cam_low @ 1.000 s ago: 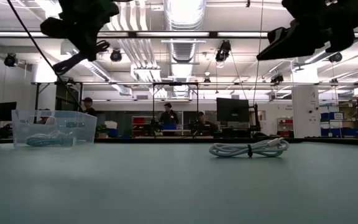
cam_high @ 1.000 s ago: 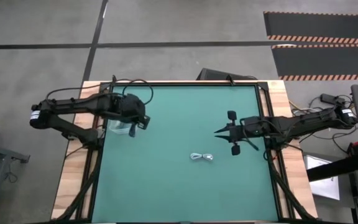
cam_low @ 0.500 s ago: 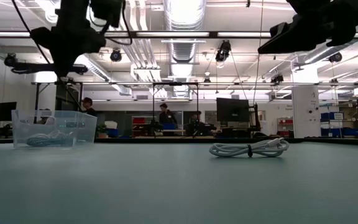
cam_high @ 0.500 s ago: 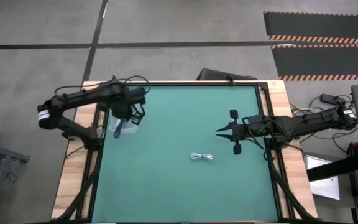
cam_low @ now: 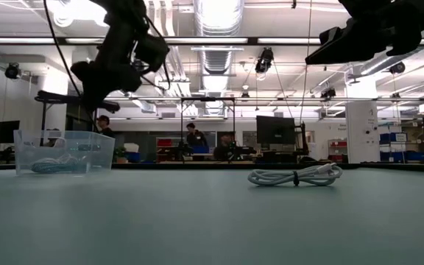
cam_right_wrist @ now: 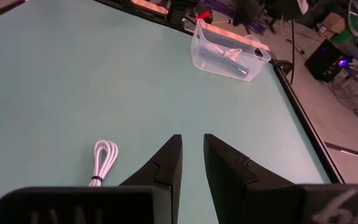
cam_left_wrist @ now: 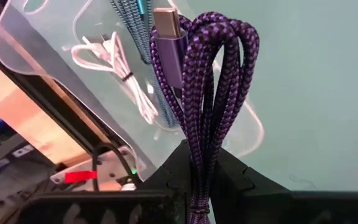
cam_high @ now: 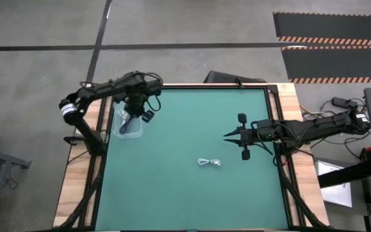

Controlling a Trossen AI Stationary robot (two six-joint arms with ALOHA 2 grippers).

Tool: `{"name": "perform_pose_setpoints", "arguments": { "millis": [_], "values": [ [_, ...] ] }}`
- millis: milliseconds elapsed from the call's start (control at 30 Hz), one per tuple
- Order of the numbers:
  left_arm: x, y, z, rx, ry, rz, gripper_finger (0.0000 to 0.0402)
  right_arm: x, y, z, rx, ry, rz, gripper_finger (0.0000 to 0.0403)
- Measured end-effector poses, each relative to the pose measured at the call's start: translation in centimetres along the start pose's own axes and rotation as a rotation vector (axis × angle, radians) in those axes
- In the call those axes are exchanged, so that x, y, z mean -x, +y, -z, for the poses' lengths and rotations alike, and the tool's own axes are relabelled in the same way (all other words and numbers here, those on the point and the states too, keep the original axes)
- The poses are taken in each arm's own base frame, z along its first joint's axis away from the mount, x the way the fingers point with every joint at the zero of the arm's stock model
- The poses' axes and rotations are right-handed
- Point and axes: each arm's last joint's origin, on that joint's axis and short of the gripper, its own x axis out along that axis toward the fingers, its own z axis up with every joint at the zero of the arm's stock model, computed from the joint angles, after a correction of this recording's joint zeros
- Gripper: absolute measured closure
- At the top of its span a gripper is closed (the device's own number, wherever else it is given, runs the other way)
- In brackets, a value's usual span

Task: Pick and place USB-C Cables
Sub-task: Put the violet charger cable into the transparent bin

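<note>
Left gripper (cam_left_wrist: 199,180) is clamped on a purple-and-black braided cable bundle (cam_left_wrist: 207,93), loops standing up out of the fingers, USB-C plug (cam_left_wrist: 169,28) at the top; this one reads purple in the wrist view, not plain black. It hangs over the clear bin (cam_left_wrist: 55,46) at the table's left edge; the high view puts the left gripper (cam_high: 136,108) right at the bin (cam_high: 129,129). Already in the bin: a white cable (cam_left_wrist: 114,65) and a teal braided one (cam_left_wrist: 129,12). So the step in hand looks like the drop: carry is done, release isn't. Next move calls for centring over the bin opening, a bit lower, then letting go so the bundle falls inside rather than catching the rim. Further out, one pale cable (cam_high: 209,163) lies loose on the green mat (cam_high: 192,193), mid-table, toward the right arm's side. Right gripper (cam_high: 227,136) waits above the mat near that cable, touching nothing, fingers only a narrow gap apart and empty (cam_right_wrist: 191,165). Likely the last pick after this drop.
</note>
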Motion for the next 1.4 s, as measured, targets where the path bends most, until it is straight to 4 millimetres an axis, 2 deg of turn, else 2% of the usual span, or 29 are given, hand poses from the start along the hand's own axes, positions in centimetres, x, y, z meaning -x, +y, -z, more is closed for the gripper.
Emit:
{"name": "perform_pose_setpoints", "arguments": {
  "millis": [200,533,733,933,1400],
  "values": [
    [-1.4,1.1,-1.3,0.018,0.059,-0.026,0.0385,0.0,0.0,0.0,0.009,0.001,0.0,0.0346],
    [-2.2,2.9,-2.1,0.093,0.078,-0.038,0.0385,0.0,0.0,0.1,0.01,0.004,-0.001,0.0346],
    [-2.8,3.8,-2.5,0.135,0.103,0.045,0.0385,0.0,0.0,0.1,0.008,0.004,-0.001,0.0346],
    [-3.0,4.6,-3.6,0.194,0.072,0.209,0.0385,0.0,0.0,0.1,0.008,0.005,-0.001,0.0346],
    [-4.2,5.4,-3.9,0.257,0.074,0.191,0.0385,0.0,0.0,0.2,0.008,0.006,0.002,0.0346]
  ]
}}
